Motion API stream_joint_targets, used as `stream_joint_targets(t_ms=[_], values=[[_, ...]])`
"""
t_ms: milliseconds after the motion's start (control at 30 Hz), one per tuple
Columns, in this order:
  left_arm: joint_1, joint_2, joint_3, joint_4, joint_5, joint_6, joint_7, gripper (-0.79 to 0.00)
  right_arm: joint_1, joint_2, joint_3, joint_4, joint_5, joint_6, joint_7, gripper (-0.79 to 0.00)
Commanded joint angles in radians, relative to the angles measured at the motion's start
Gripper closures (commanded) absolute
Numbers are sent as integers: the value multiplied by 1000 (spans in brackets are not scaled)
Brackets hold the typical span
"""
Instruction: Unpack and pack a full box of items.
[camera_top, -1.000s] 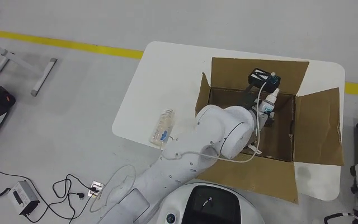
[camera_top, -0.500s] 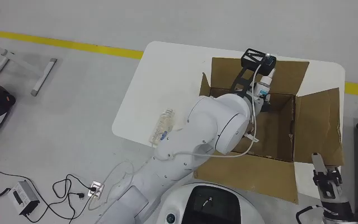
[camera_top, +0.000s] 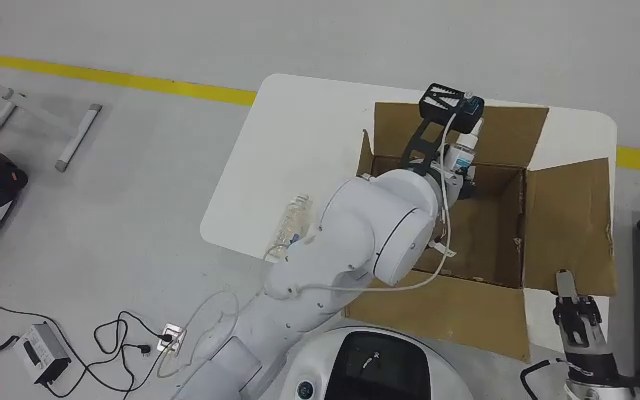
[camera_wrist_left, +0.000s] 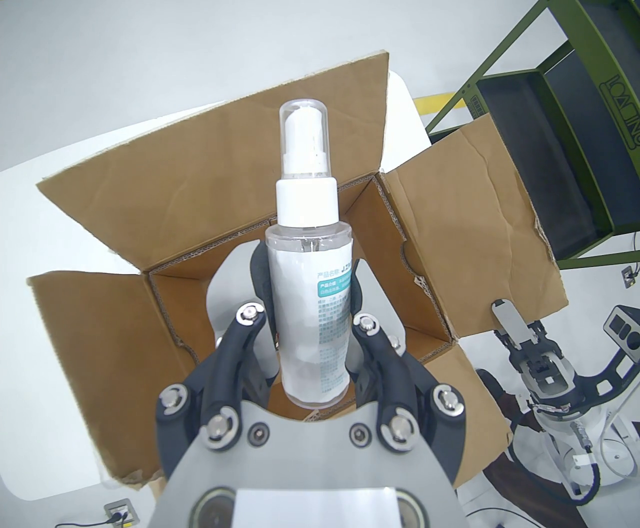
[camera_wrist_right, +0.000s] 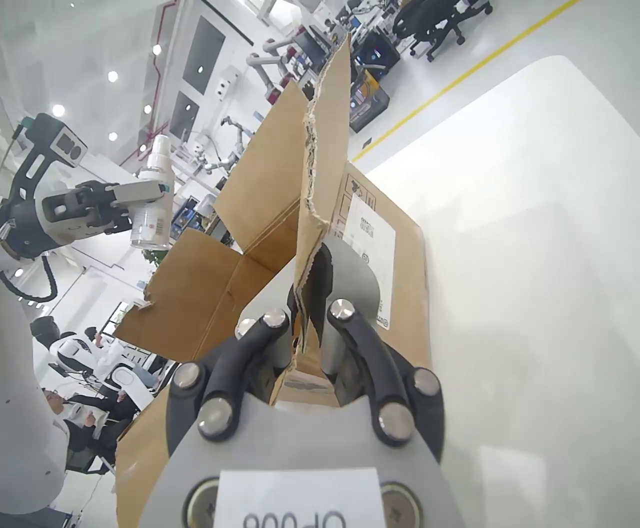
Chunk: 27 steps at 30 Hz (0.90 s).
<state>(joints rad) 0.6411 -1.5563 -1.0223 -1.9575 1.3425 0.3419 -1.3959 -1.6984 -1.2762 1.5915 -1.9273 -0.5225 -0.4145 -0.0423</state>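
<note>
Holding clear plastic spray bottle (camera_wrist_left: 310, 300) in clamped left gripper (camera_wrist_left: 309, 269) above 12 o'clock wall of brown cardboard box (camera_top: 470, 315), probably for unpacking; right gripper (camera_wrist_right: 312, 300) astride 3 o'clock flap (camera_wrist_right: 320, 150), clamping untellable.

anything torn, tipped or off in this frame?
Two things. The box flap by the right gripper has a ragged, torn edge. A clear bottle lies on its side close to the table edge nearest the robot. The spray bottle in the left gripper looks fine.
</note>
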Motion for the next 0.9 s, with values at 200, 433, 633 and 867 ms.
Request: stream_joint_targets(t_ms=[200, 433, 633, 867], values=[[0, 0, 0, 0, 0, 0, 0, 0, 1, -1, -2, 1, -2, 20, -11, 0], [23, 4, -30, -35, -8, -69, 37, 0, -15, -7, -7, 13, 46, 31, -68, 0], [-19, 13, -102, -89, 60, -147, -40, 0, -11, -7, 17, 25, 96, 23, -75, 0], [23, 31, -163, -155, 183, -257, -140, 0, -8, -8, 44, 31, 138, 26, -78, 0]])
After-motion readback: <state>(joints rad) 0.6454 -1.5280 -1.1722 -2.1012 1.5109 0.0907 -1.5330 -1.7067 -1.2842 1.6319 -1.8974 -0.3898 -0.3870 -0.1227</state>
